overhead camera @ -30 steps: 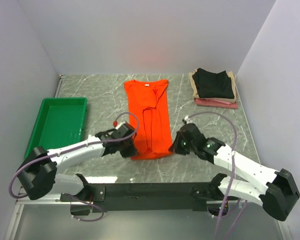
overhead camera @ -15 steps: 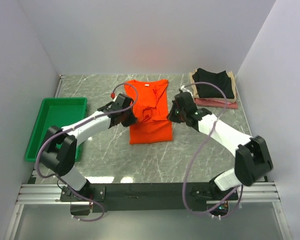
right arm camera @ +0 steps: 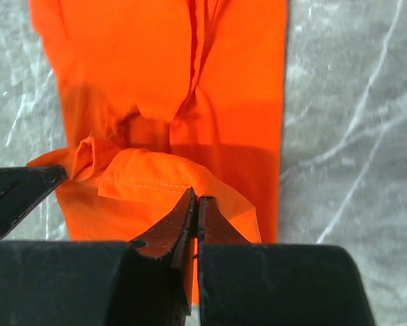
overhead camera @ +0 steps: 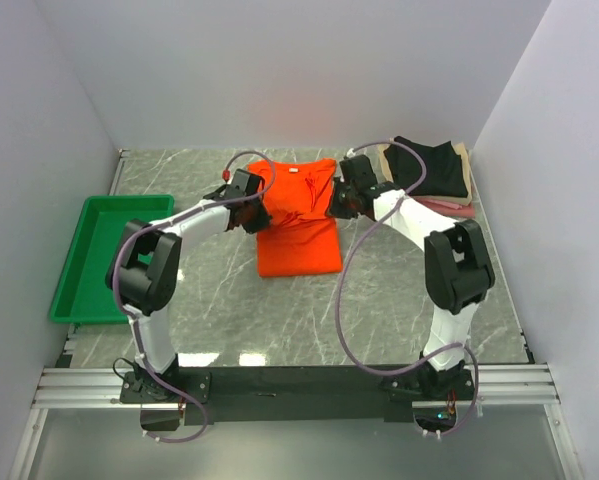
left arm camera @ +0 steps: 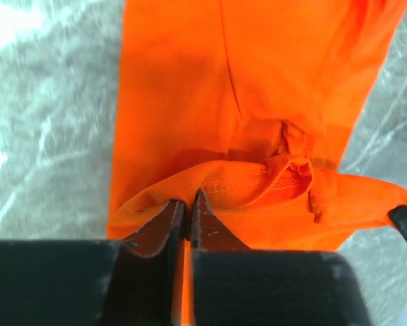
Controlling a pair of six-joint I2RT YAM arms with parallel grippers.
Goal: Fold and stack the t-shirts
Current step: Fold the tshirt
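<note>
Orange t-shirt (overhead camera: 297,240) lies mid-table, toward the far edge, collar end pointing at that edge. It is already narrowed lengthwise into a strip, so the long folds look done. The cross fold is in hand: the hem end is doubled over the body and held above the chest part, not yet laid flat, with the new crease facing the near edge. Left gripper (left arm camera: 187,206) has its jaws pressed together on the hem's left corner, and right gripper (right arm camera: 195,201) pinches the right corner likewise. Between them the hem sags, with a pucker (left arm camera: 289,167) that may set a wrinkle if laid down as is. A stack sits in the far right corner of the table (overhead camera: 399,290): black shirt (overhead camera: 431,166) on top, beige shirt (overhead camera: 466,151) under it, pink shirt (overhead camera: 434,206) lowest. Judged remaining: lay the hem on the collar end, let go, perhaps fold once more, then move the bundle onto the stack. In the way: the right arm lies between the orange shirt and the stack, just beside it, and its purple cable (overhead camera: 411,151) arcs over the black shirt and could drag it. Green tray (overhead camera: 71,262) at the left edge is well apart and no obstacle.
</note>
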